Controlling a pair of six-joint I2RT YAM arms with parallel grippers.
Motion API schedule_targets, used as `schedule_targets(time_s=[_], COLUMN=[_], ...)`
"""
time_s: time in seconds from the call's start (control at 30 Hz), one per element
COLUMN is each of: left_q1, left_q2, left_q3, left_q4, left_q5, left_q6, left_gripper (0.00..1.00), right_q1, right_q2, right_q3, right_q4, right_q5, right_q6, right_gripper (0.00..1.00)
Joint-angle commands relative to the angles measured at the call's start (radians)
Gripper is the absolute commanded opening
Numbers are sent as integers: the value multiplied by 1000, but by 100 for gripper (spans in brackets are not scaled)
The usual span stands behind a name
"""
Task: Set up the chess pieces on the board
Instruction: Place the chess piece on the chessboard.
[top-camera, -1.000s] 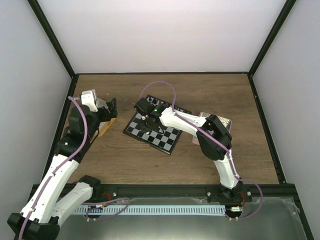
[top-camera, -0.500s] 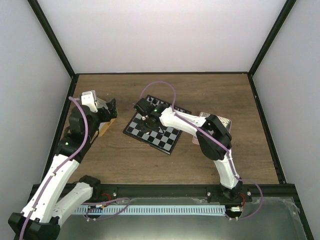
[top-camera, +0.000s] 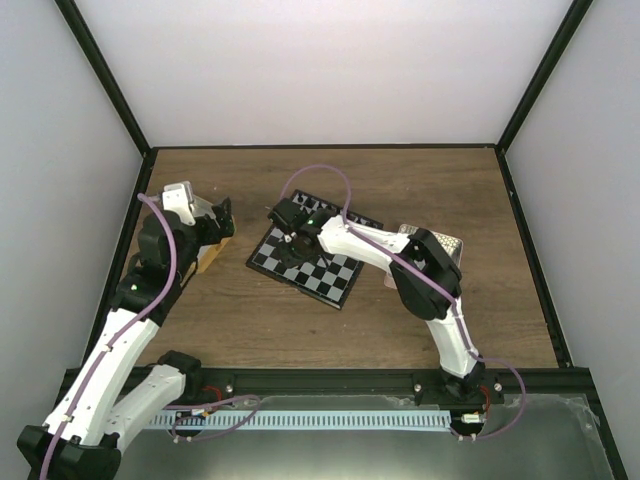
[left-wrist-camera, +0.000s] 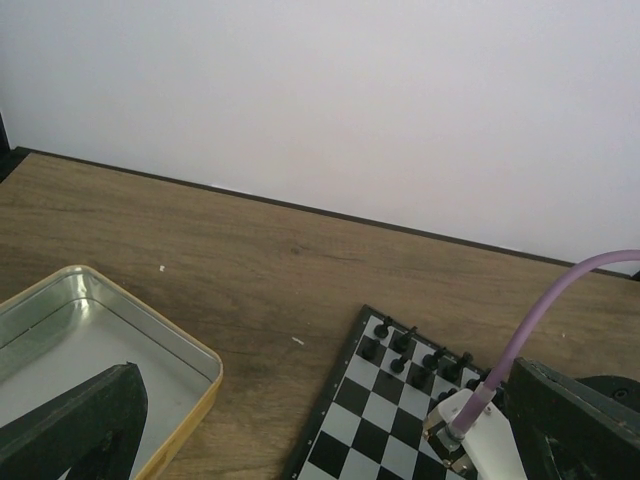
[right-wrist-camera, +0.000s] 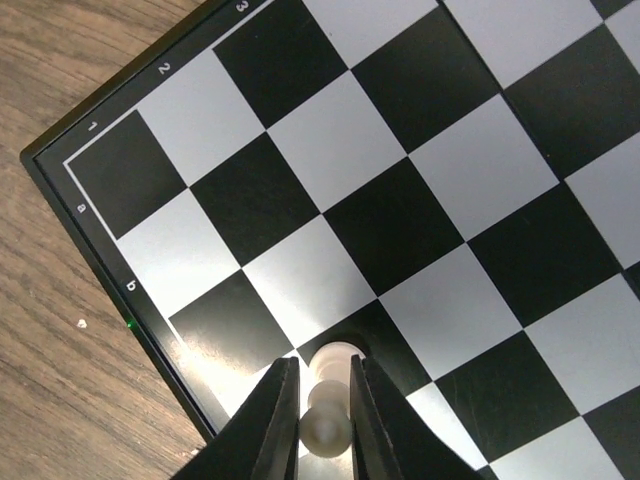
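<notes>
Cream pawn clamped in the right gripper, lower centre.
Its sides hide behind the fingers; the glossy checked board runs off right; the left gripper gapes wide.

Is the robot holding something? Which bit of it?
The right gripper pinches a white chess piece by its thin neck, its base on the board. The left gripper is open, holding nothing.

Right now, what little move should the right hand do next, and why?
Probably lift straight up a little: the right hand pinches the white pawn, which looks to stand on a dark square of the board, so it comes free without dragging.
</notes>
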Motion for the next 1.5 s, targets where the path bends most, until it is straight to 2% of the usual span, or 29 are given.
schedule_targets(time_s=[0.0,0.4,1.33,1.47], left_q1=[8,15,25,26], left_q2=[-7,-11,-10,-10], left_q3=[-13,-19,-26,-28], left_q4=[26,28,34,34], left_q5=[10,19,34,36], left_q6=[-7,-8,-13,-13], left_gripper=[100,100,100,100], right_q1=[7,29,35,36], right_q2=[8,-46,-47,-51], right_q3=[-11,-79,-81,-80], right_q4=[1,-2,1,2], right_q5=[-7,-115,-55,-51], right_q6=[-1,-20,-12,-7], right_gripper=[13,12,14,19])
